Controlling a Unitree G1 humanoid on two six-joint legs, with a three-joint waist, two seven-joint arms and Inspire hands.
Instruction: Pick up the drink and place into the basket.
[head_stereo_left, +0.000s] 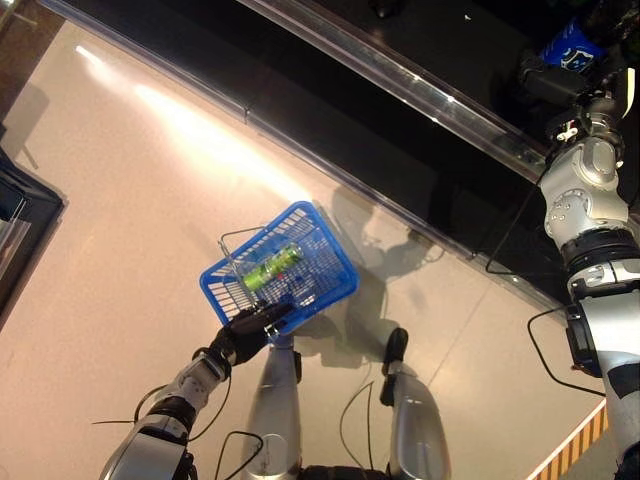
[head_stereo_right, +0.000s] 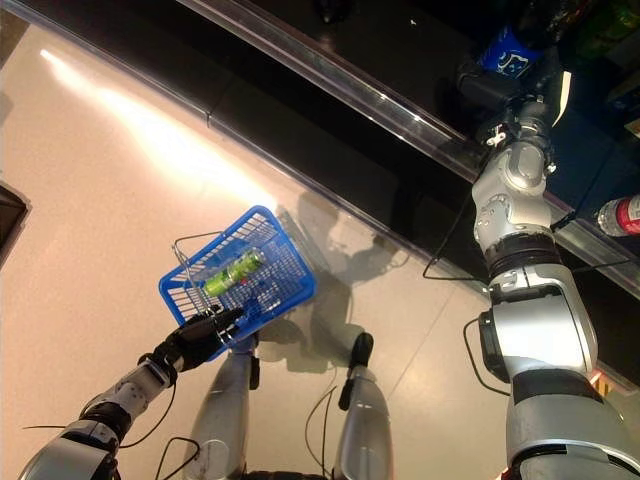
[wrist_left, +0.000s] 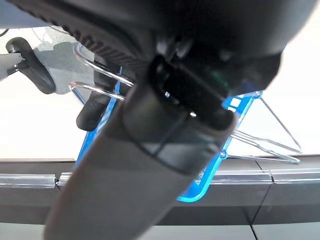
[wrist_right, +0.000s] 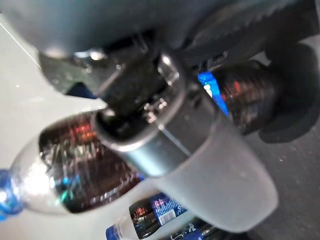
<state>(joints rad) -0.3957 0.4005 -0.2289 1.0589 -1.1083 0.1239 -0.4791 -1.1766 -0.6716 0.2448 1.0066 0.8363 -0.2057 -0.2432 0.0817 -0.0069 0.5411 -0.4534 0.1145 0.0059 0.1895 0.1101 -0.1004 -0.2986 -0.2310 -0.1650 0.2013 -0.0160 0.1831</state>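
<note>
My left robot hand curls round the wire handle of the blue basket, a green drink inside. My right robot hand is closing on a dark bottle.

Dark fingers seemingly hooked on blue basket's wire handle.
</note>
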